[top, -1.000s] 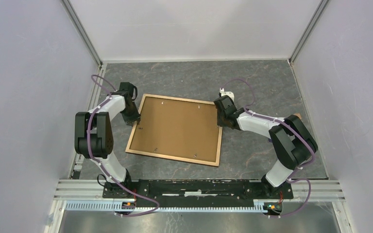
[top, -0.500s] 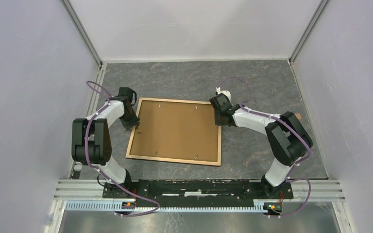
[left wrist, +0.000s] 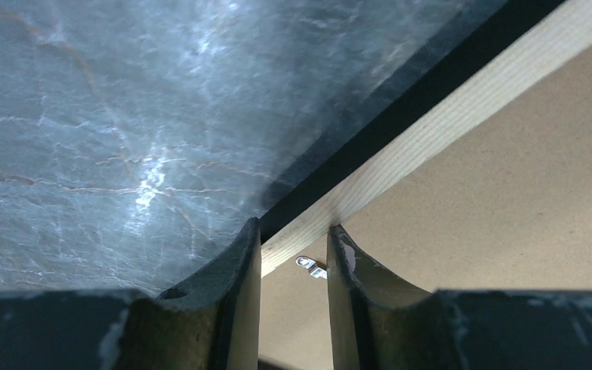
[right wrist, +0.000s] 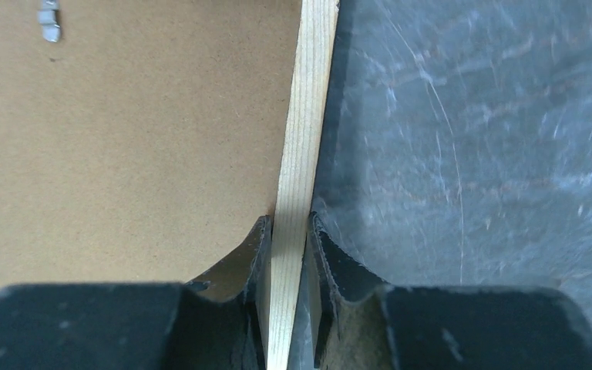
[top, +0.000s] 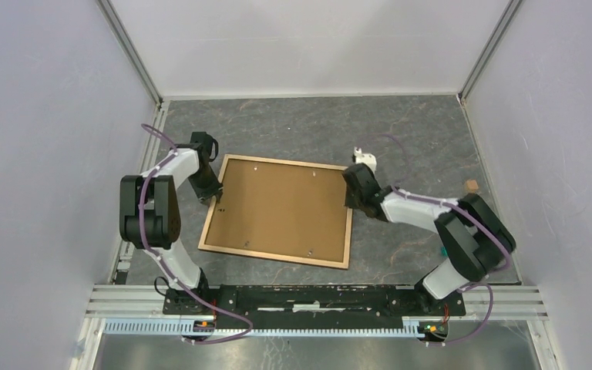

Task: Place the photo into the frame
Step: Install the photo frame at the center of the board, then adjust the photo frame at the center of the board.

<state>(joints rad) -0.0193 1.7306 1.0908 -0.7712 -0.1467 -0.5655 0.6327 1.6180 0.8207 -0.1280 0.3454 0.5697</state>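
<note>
I've the frame (top: 274,256) pinched at both short ends — left claw (left wrist: 293,239) on its left rail, right claw (right wrist: 289,223) opposite — long axis spanning between them.

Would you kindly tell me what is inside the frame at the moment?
A brown backing board fills the frame, small metal clips on it. Any photo beneath is covered.
</note>
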